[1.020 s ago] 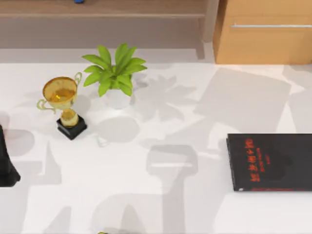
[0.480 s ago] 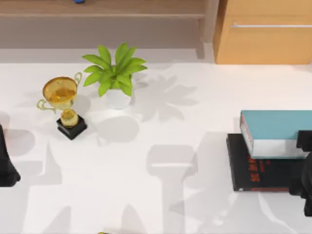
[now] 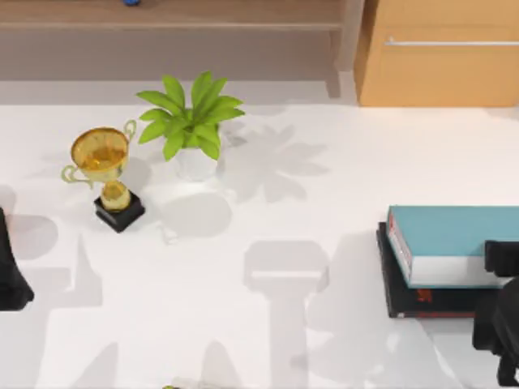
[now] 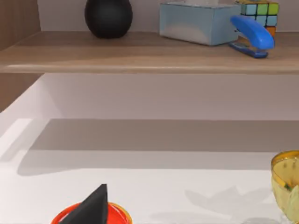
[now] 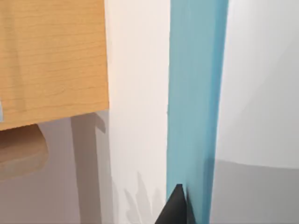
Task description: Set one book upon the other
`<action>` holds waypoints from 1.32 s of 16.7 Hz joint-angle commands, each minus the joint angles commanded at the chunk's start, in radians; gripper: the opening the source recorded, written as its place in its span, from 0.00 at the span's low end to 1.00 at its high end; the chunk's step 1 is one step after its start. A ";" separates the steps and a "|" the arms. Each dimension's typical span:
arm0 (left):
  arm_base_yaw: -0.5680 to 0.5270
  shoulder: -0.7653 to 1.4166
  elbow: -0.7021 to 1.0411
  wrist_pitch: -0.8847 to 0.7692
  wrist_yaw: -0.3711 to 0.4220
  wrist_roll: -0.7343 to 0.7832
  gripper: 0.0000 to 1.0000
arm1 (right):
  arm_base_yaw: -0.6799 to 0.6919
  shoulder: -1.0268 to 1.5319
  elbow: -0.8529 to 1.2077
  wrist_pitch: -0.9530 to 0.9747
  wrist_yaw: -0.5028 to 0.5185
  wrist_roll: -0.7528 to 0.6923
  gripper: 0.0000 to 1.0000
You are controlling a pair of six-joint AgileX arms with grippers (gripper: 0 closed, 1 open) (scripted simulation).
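Top view: your right gripper (image 3: pixel 504 267) sits at the right edge of the white tabletop (image 3: pixel 268 324), fingers clamped on the thick teal-blue book with white page edges (image 3: pixel 454 231), which lies over the flat black book with red lettering (image 3: pixel 418 301). Left arm parked at the left edge.

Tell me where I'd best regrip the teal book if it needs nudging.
Probably the teal book by its long near edge, from the right end effector's side: it lies flat on the black book, thick white page edges exposed.
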 joint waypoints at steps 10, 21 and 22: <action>0.000 0.000 0.000 0.000 0.000 0.000 1.00 | -0.015 0.033 -0.002 0.041 -0.014 -0.014 0.15; 0.000 0.000 0.000 0.000 0.000 0.000 1.00 | -0.015 0.033 -0.002 0.041 -0.014 -0.014 0.98; 0.000 0.000 0.000 0.000 0.000 0.000 1.00 | -0.015 0.033 -0.002 0.041 -0.014 -0.014 1.00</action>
